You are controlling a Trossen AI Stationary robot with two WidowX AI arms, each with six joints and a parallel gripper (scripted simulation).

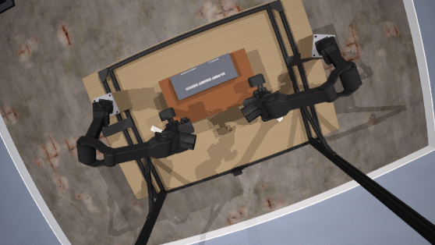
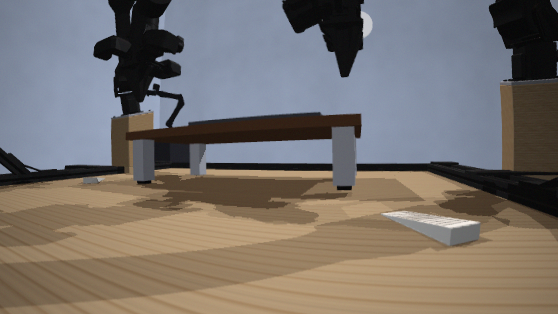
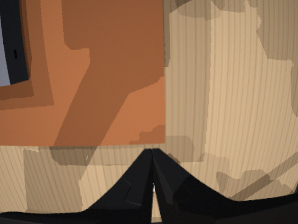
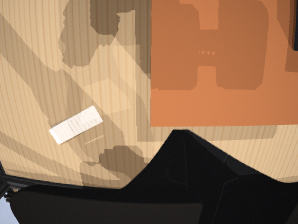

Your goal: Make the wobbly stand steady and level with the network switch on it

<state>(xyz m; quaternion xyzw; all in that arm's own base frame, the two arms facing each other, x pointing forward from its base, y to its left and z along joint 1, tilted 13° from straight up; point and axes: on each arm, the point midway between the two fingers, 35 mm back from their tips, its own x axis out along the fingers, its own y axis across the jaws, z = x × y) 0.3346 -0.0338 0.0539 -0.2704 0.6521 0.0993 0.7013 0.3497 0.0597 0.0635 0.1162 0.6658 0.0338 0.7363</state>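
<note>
The orange-brown stand [image 1: 230,92] [image 2: 260,131] [image 3: 142,107] [image 4: 225,107] is on its legs; its top looks higher at the right end in the exterior view. The grey network switch [image 1: 204,76] [image 2: 260,117] [image 3: 6,55] lies on it. A white wedge [image 2: 436,228] [image 4: 76,125] lies on the table near the stand's corner on the right arm's side. Another white wedge [image 1: 156,129] [image 2: 92,180] lies beside the left arm. My right gripper [image 2: 345,75] [image 4: 179,137] is shut and empty, straight above the near right leg in no contact. My left gripper [image 3: 151,155] is shut and empty, near a stand corner.
A near leg [image 2: 344,155] and another near leg [image 2: 143,160] end in black feet; a leg farther back [image 2: 198,160] also shows. The black frame [image 1: 235,171] borders the table. Its side bars pass beneath both arms.
</note>
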